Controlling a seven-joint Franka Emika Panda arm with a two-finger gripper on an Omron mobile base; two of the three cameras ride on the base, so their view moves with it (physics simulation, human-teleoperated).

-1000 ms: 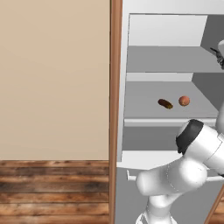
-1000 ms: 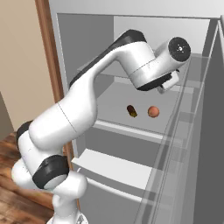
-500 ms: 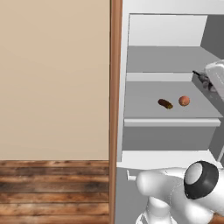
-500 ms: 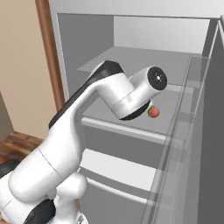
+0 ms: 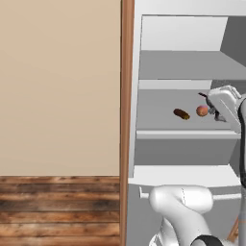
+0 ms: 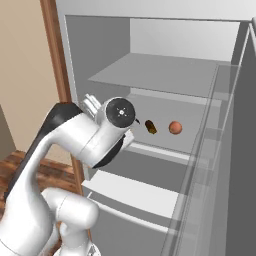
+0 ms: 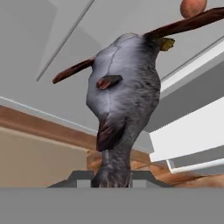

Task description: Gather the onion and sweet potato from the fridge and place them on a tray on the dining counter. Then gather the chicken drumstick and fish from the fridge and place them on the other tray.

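2 flanking base cameras, shared fridge [image 5: 182,91] interior

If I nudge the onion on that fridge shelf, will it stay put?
Probably not: the onion looks round and sits loose on a flat grey shelf, so it would likely roll. It looks small, so it is probably light and easy to knock away.

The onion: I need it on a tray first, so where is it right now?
The onion sits on the fridge's middle shelf, just right of the sweet potato in the left base view, with the gripper well in front of it.
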